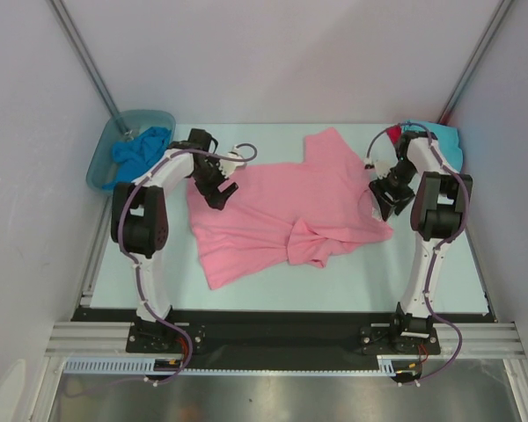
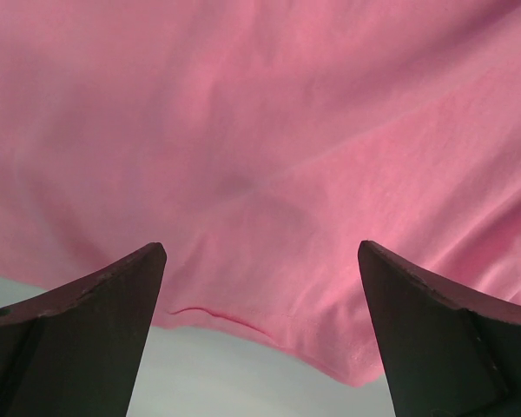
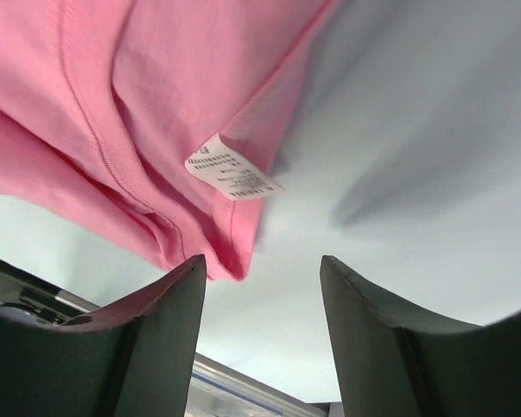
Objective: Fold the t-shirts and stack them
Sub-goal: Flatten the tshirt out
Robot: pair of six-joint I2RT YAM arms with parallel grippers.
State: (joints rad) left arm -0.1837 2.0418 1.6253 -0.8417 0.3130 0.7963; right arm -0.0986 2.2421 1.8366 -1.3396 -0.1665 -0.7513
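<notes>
A large light pink t-shirt (image 1: 282, 211) lies spread and rumpled across the middle of the table, one part bunched near its front. My left gripper (image 1: 218, 192) hovers over its left edge, open; the wrist view shows the pink cloth (image 2: 260, 130) and its hem past my gripper (image 2: 262, 252), nothing between the fingers. My right gripper (image 1: 385, 195) is at the shirt's right edge, open (image 3: 262, 261). A pink corner (image 3: 113, 113) with a white label (image 3: 233, 169) lies just beyond the left finger. A blue tee (image 1: 141, 149) lies in the tub. A turquoise tee (image 1: 444, 145) and a bit of red cloth (image 1: 393, 134) sit at the back right.
The translucent grey-blue tub (image 1: 98, 167) stands at the back left corner. White walls close in the table on three sides, with slanted metal poles in the back corners. The table's metal front rail (image 3: 243, 382) shows below my right fingers.
</notes>
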